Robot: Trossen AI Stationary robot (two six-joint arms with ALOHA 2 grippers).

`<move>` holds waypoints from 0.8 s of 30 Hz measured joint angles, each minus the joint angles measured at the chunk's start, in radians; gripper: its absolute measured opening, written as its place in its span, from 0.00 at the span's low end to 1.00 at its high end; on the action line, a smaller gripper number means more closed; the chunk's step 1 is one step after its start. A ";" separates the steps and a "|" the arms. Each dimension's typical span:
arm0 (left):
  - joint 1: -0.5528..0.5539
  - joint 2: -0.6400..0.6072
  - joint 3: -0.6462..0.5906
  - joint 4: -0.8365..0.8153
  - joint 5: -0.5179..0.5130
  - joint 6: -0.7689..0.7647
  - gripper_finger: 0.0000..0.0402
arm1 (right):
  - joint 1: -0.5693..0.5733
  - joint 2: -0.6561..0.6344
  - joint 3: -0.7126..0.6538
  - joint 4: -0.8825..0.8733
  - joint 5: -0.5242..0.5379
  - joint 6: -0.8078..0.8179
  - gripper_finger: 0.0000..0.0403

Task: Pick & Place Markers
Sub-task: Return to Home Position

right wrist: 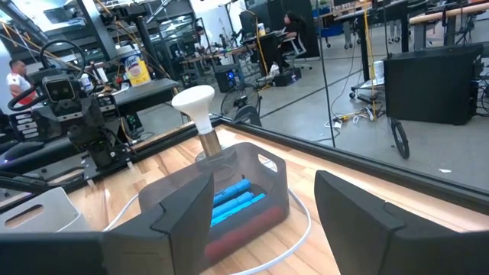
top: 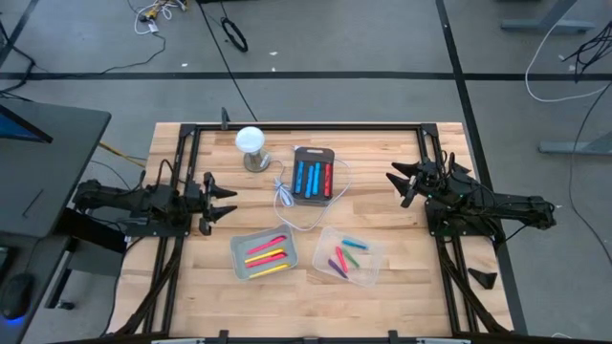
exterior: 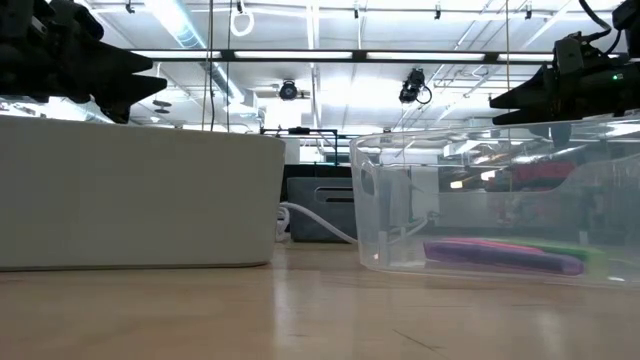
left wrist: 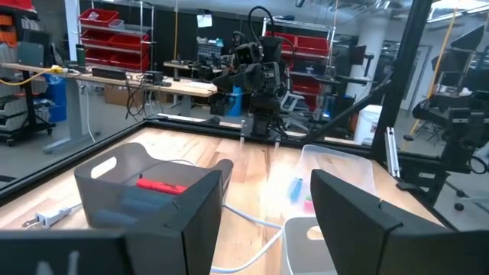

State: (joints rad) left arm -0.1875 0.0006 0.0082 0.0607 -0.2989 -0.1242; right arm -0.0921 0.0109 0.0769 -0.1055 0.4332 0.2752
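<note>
Currently both arms sit out at the table's sides, well apart from the bins. Left gripper (top: 226,202) hangs over the left part of the tabletop, fingers spread, nothing between them. Right gripper (top: 402,182) is over the right part, also spread and empty.

Every marker I can see is in a bin:
- Light bin (top: 239,250), front centre: pink markers (top: 267,246) and two yellow markers (top: 272,270).
- Clear bin (top: 375,258), just right of the light bin: blue, green and red ones, plus a purple marker (exterior: 500,252) lying flat on its floor.
- Dark bin (top: 298,153), behind those two: blue markers (top: 308,177) side by side, with a red marker (top: 328,178) at the right end.

White cable (top: 284,199) loops around the dark bin. White lamp (top: 251,141) stands just left of that bin.
</note>
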 joint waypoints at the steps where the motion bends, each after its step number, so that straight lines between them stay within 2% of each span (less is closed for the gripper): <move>1: 0.000 0.000 0.000 0.002 0.000 0.000 0.51 | 0.000 0.000 0.000 0.000 0.000 0.000 0.57; 24: 0.000 0.006 -0.002 0.019 -0.003 -0.003 0.51 | 0.000 0.000 0.000 0.000 0.000 0.000 0.57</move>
State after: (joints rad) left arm -0.1875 0.0063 0.0067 0.0795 -0.3023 -0.1268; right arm -0.0918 0.0105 0.0769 -0.1055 0.4332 0.2756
